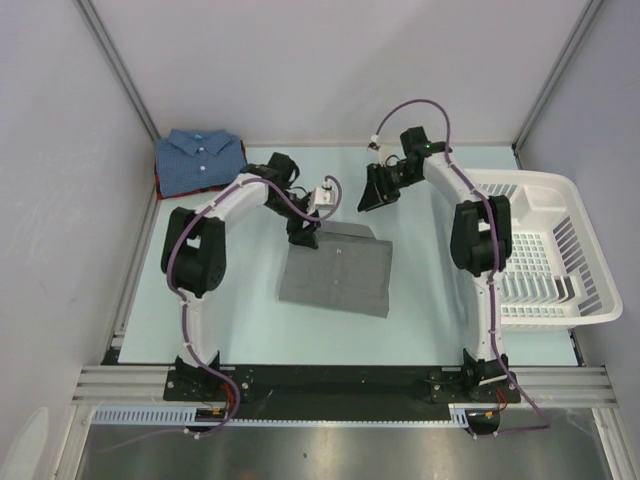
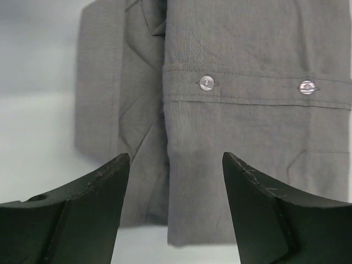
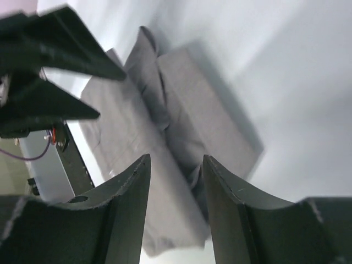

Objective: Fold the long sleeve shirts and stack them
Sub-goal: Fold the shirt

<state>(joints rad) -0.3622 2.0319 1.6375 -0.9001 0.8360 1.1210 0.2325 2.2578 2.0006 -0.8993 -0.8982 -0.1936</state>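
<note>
Grey cloth first: the grey shirt (image 1: 335, 268) lies folded at the middle of the table (image 1: 240, 320); the blue shirt (image 1: 200, 160) is stacked far left. Both the left tool (image 2: 176, 159) and the right tool (image 3: 176, 158) are gaping, nothing held. For transfer, all layers should be pinched at 2 opposite edges and lifted level.

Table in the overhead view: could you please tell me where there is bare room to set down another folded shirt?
Bare pale green table lies between the folded grey button-front shirt and the right arm, and in the near strip before that shirt. Crowded: far left corner, with the folded blue shirt; far middle, under the left gripper and right gripper.
</note>
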